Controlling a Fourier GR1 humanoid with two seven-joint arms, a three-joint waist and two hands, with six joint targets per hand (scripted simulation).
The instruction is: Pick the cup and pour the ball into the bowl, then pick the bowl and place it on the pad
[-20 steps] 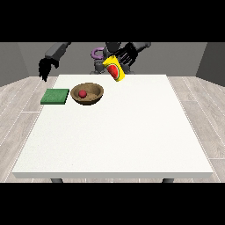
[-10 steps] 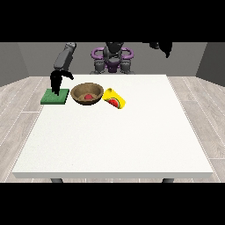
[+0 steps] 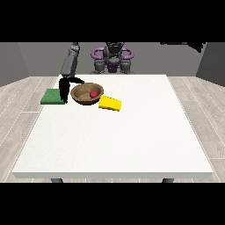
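Beside the bowl [image 3: 87, 94], toward the pad [image 3: 52, 96], we note the view-left robot hand [image 3: 66, 88]; finger state unclear.

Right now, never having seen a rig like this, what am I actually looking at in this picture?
One camera faces a humanoid robot across a white table, so its arms reach towards you. On the table lie a green pad, a wooden bowl with a red ball inside, and a yellow cup on its side beside the bowl. The black hand at the view's left hangs between pad and bowl; whether it grips the rim is unclear. The hand at the view's right is raised high, holding nothing.
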